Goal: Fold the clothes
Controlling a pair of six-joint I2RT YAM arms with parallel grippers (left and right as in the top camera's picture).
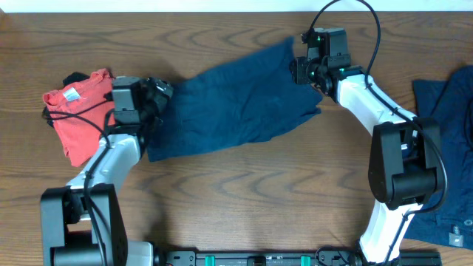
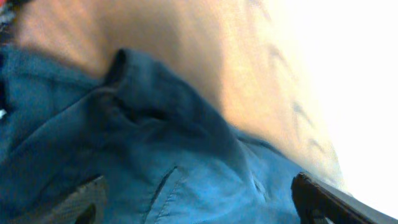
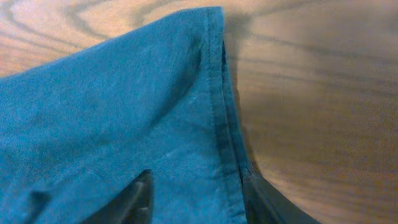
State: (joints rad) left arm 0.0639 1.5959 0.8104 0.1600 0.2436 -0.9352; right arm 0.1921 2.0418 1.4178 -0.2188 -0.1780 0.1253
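Note:
A dark navy garment [image 1: 236, 103] lies spread on the wooden table, running from lower left to upper right. My left gripper [image 1: 161, 93] is over its left end. In the left wrist view the jaws [image 2: 199, 208] are wide open, with wrinkled navy cloth [image 2: 155, 143] and a pocket seam between them. My right gripper [image 1: 300, 71] is at the garment's upper right edge. In the right wrist view its fingers [image 3: 196, 199] are apart and straddle the hemmed edge [image 3: 214, 93] of the cloth. A second navy garment [image 1: 447, 118] lies at the table's right edge.
A small red folded shirt [image 1: 74, 111] with a white label lies at the far left, just behind my left arm. Bare wooden table [image 1: 244, 192] shows in front of the garment. The arm bases stand at the front edge.

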